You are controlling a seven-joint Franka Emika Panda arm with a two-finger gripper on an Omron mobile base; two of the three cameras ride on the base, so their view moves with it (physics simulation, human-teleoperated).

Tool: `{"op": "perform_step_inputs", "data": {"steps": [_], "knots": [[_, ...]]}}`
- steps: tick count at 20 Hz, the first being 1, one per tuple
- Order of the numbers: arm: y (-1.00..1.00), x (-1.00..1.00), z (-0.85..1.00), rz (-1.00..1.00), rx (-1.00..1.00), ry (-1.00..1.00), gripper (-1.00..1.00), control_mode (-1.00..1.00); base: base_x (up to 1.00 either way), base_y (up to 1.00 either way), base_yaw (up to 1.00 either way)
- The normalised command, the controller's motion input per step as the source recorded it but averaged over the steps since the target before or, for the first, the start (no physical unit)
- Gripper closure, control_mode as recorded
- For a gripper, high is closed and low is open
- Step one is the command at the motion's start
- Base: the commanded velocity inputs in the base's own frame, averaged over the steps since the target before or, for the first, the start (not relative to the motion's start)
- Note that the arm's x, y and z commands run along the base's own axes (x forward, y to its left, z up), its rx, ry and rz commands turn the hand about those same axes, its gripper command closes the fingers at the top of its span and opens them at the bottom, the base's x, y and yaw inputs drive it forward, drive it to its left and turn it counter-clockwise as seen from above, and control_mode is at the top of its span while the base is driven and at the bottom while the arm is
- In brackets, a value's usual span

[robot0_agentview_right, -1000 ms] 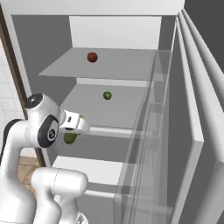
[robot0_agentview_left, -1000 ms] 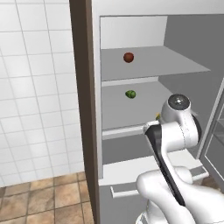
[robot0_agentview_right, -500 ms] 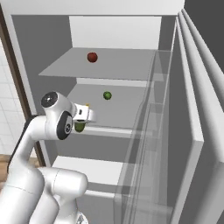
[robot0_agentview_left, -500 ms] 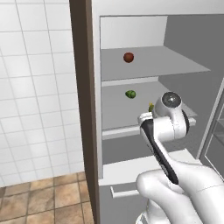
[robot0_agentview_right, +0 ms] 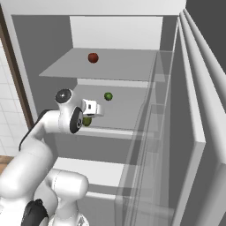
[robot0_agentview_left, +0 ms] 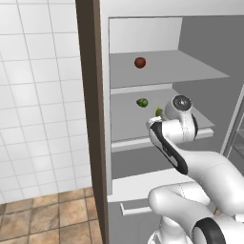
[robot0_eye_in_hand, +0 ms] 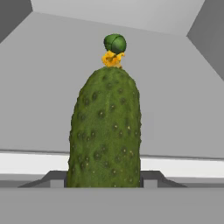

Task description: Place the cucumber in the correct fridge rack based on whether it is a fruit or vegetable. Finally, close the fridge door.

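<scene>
My gripper is shut on the cucumber, a bumpy green piece with a yellow tip that points into the fridge. In the right base view the gripper holds the cucumber just over the front edge of the fridge rack, the second shelf from the top. From the left base view the cucumber's tip peeks out beside the wrist above the same rack. The fridge door stands open at the right.
A round dark green item lies farther back on the same rack. A red ball rests on the shelf above. The dark fridge side wall and white tiles stand at the left.
The arm has reached forward and up toward the fridge, bringing the held cucumber from in front of the shelves to the front edge of the second shelf.
</scene>
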Motion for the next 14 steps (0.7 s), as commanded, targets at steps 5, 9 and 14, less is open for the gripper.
{"op": "perform_step_inputs", "data": {"steps": [5, 9, 14], "knots": [[0.00, 0.46, -0.33, 0.07, 0.00, 0.00, 1.00, -1.00, 0.00, 0.00, 0.00], [0.00, 0.46, -0.35, 0.06, 0.00, 0.00, 1.00, -1.00, 0.00, 0.00, 0.00], [0.00, 0.40, -0.20, 0.03, 0.00, 0.00, 1.00, -1.00, 0.00, 0.00, 0.00]]}}
